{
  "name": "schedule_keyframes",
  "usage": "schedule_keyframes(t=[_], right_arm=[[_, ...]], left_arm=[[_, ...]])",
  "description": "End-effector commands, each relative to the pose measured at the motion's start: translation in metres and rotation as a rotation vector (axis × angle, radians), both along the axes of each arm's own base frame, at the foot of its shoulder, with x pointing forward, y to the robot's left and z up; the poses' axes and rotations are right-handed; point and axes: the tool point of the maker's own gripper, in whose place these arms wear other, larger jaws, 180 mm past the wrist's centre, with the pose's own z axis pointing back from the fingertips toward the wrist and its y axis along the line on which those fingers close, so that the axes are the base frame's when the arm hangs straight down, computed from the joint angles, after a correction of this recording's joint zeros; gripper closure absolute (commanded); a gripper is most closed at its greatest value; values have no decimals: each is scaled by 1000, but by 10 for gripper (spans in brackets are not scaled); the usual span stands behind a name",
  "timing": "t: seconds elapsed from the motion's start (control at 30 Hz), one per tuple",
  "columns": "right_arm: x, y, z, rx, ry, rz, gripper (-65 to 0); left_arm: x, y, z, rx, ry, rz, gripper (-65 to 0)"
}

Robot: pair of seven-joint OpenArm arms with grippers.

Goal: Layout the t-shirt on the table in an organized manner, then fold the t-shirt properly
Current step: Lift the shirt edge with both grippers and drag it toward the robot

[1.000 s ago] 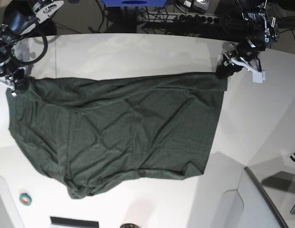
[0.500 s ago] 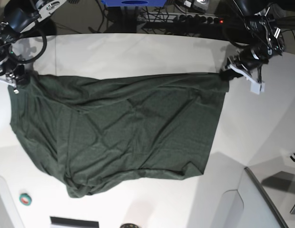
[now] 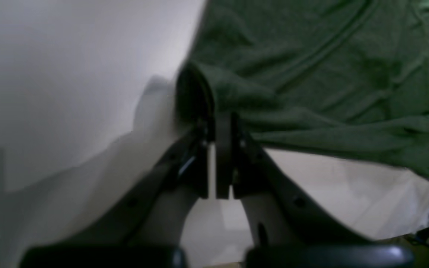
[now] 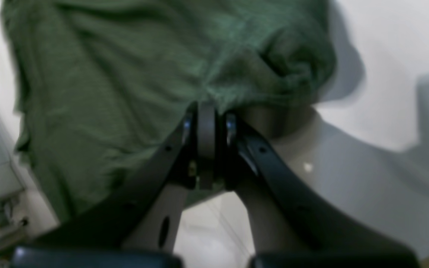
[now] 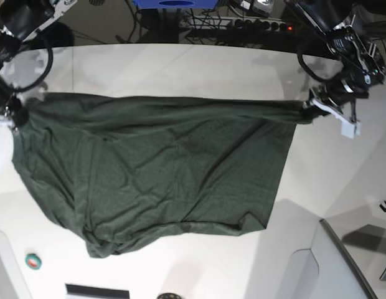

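the shirt (image 5: 155, 174) is lying spread over the table (image 5: 180, 68), dark green and creased, with its far edge pulled into a taut, nearly straight band running between the two grippers. the rest of the cloth is fanning out toward the near side, where the lower hem is bunching into a rumpled fold near the table's front. a corner is curling under at the near right of the cloth.

the left gripper (image 5: 312, 104) is sitting at the right end of that band in the base view, its jaws pressed together on a bunched corner of the shirt (image 3: 311, 74). in the left wrist view the left gripper (image 3: 218, 123) is pinching a rolled lip of fabric, with the cloth stretching away to the right and white table (image 3: 69, 74) lying to the left.

the right gripper (image 5: 15, 112) is sitting at the left end of the band, jaws likewise clamped on the shirt's corner. in the right wrist view the right gripper (image 4: 207, 111) is biting a gathered wad of the shirt (image 4: 125, 74), which is spreading up and to the left, and the table (image 4: 385, 56) is showing to the right, crossed by shadows.

a small green roll (image 5: 33, 261) is lying on the table near the front left, apart from the shirt.
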Motion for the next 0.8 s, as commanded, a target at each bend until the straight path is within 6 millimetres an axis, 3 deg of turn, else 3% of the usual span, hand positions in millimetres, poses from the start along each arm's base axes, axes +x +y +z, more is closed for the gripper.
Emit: schedule_keyframes(t=[0.0,0.13,0.27,0.4,0.67,0.77], right_arm=[[13,-9,19,-36,-52,4,-6],[42,-4,38,-40,-91,44,-6],[54,-14,51,-17,-90,6,-6],[44,-16,46,-1,-57,4,-6],[13,-11,18,13,22,-2,-6],[6,-11,3,40,47,-21,-6]], left_arm=[[18,3,17,7,-65,1,0],[42,6,30,-20,-92,56,0],[59,6,40,-31,-123,76,0],[53,6,32,-49,-94,95,0],[23,-5,-12,-127,32,105,0],[24,-6,-12,-133,30,105,0]])
